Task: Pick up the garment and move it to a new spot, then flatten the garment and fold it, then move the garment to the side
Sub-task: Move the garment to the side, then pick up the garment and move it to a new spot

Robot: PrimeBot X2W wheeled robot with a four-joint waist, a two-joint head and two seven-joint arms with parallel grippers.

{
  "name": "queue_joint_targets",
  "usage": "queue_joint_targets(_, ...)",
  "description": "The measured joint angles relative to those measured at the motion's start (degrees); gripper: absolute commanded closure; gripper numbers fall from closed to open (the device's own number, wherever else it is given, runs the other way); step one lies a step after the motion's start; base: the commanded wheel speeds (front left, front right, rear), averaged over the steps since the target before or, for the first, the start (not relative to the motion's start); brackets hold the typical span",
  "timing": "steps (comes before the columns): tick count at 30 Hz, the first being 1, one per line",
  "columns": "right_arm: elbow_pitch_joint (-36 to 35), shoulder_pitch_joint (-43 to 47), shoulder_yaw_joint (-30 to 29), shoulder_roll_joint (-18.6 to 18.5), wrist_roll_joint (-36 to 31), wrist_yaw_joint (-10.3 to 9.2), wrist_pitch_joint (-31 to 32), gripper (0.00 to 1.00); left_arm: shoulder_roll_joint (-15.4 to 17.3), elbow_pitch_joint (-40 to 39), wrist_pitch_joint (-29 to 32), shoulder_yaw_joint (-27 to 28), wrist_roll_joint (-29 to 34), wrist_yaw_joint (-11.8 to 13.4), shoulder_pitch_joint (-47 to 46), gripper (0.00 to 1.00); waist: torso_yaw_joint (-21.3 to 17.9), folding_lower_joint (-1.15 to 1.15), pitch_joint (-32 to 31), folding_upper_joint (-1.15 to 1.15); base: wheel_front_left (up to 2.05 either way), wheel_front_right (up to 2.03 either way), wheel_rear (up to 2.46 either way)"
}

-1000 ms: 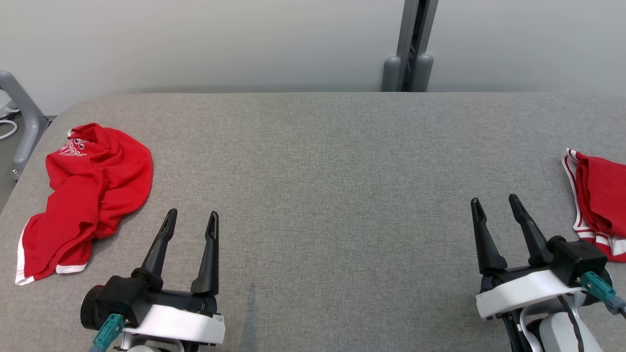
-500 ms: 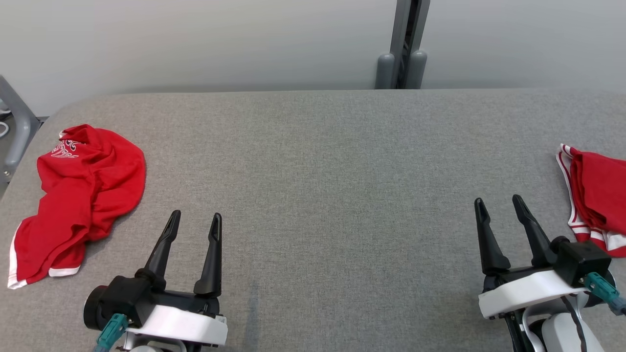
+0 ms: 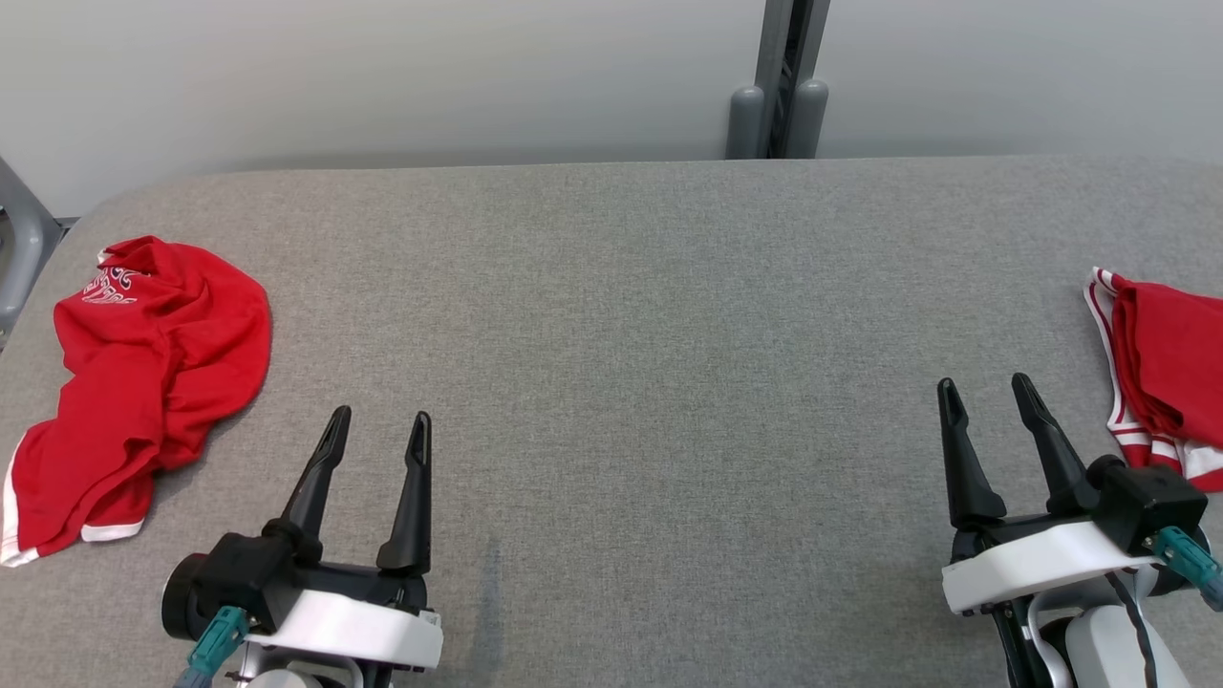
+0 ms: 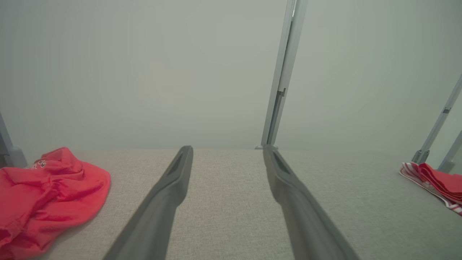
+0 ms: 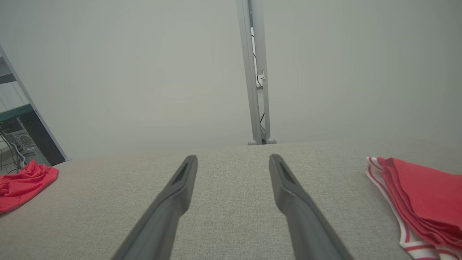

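Observation:
A crumpled red garment with white trim and white print lies at the table's far left, also in the left wrist view and small at the left of the right wrist view. My left gripper stands open and empty just right of it, apart from it, its fingers over bare table. A second red garment, folded with white stripes, lies at the right edge. My right gripper is open and empty just left of it, not touching.
The grey fabric-covered table stretches wide between the two garments. A grey post stands against the wall behind the far edge. A grey frame bar rises past the table's left corner.
The whole head picture has shifted a little left, so the camera moved. Both grippers stay open in the same places; the garments lie as before.

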Motion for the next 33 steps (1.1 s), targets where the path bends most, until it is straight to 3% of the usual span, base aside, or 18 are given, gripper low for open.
queue_joint_targets(23, 0.4, 0.0, 0.1, 0.0, 0.5, -0.01, -0.2, 0.0, 0.0, 0.8, 0.0, -0.3, -0.2, 0.1, -0.3, 0.0, 0.2, 0.0, -0.9, 0.0, 0.0, 0.0, 0.0)
queue_joint_targets(33, 0.1, 0.3, 1.7, 0.0, 0.2, -0.01, 0.3, 0.0, 0.0, 1.4, 0.0, -0.7, -1.0, 0.9, -0.6, 0.0, 4.8, 0.0, 0.1, 0.0, 0.0, 0.0, 0.0)
